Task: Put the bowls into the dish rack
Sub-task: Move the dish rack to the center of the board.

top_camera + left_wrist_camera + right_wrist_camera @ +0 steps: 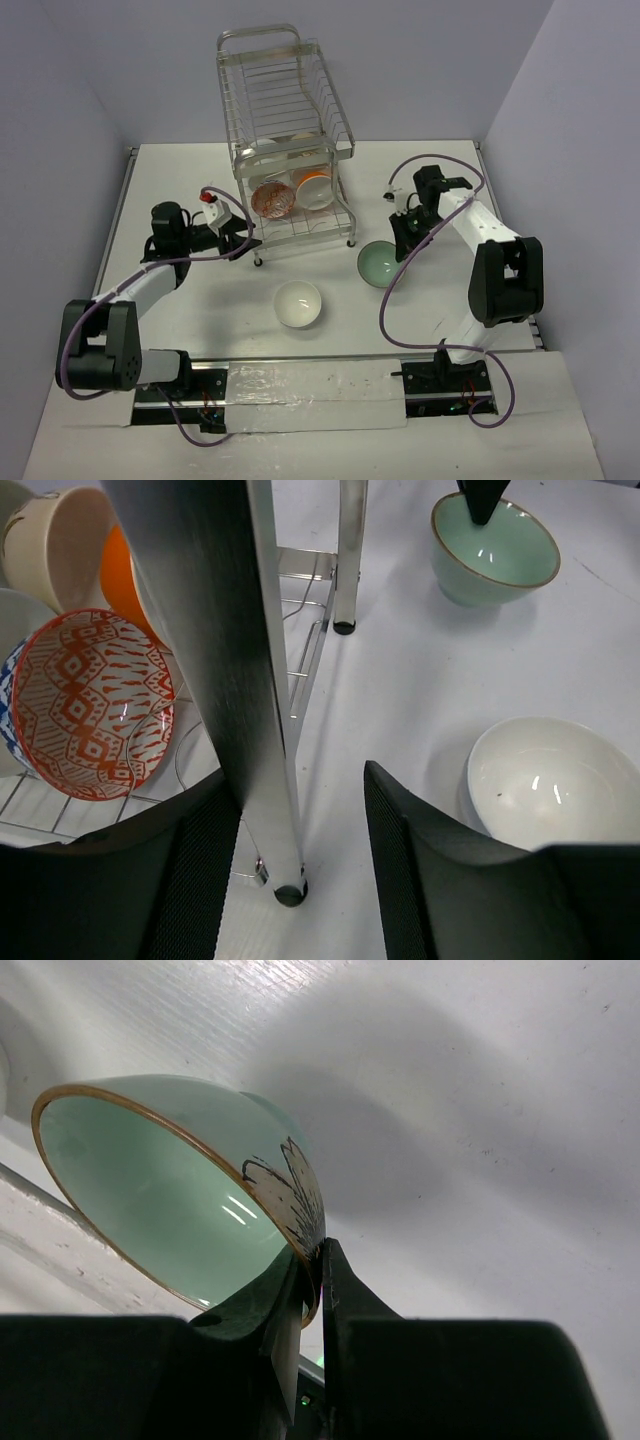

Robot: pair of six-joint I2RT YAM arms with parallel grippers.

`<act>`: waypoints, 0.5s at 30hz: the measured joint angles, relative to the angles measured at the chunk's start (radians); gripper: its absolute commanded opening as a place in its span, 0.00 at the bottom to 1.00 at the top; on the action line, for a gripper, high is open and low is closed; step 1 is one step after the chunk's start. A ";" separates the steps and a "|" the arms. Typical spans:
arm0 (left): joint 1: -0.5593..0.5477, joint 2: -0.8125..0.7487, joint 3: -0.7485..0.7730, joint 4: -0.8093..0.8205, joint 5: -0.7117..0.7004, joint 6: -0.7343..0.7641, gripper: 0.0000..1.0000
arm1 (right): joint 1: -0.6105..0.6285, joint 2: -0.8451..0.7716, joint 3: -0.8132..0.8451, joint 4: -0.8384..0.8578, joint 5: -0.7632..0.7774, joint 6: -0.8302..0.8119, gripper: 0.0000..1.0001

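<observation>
Rim pinch: right gripper point(312, 1260) clamps mint bowl point(170, 1185) by its edge, right-centre of tabletop point(190, 335), near rack point(285, 110). Glazed ceramic looks stiff, slick and chippable, so hold the rim. Left gripper point(300, 810) half-open, straddling rack leg point(265, 730). White bowl point(298, 304) sits centre-front.

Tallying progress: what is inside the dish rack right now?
The dish rack holds an orange-red patterned bowl, an orange-and-white bowl and pale bowls behind; wires and the upper tier hide their count.
</observation>
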 measured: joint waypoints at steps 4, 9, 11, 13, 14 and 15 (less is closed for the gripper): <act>0.000 0.037 0.010 0.023 0.004 0.021 0.37 | -0.002 0.000 0.000 0.001 0.000 0.000 0.00; 0.005 0.068 0.033 0.026 0.026 0.024 0.16 | -0.009 0.000 0.000 0.000 0.000 0.000 0.00; 0.005 0.074 0.043 0.006 0.037 0.041 0.09 | -0.013 0.000 0.000 0.000 0.000 0.000 0.00; 0.006 0.080 0.064 -0.045 0.051 0.077 0.07 | -0.014 0.000 0.000 0.000 0.001 0.000 0.00; 0.006 0.086 0.079 -0.077 0.063 0.100 0.04 | -0.014 0.000 0.000 -0.001 0.001 0.000 0.00; 0.007 0.093 0.096 -0.112 0.077 0.130 0.03 | -0.015 0.000 0.001 -0.002 0.001 0.000 0.00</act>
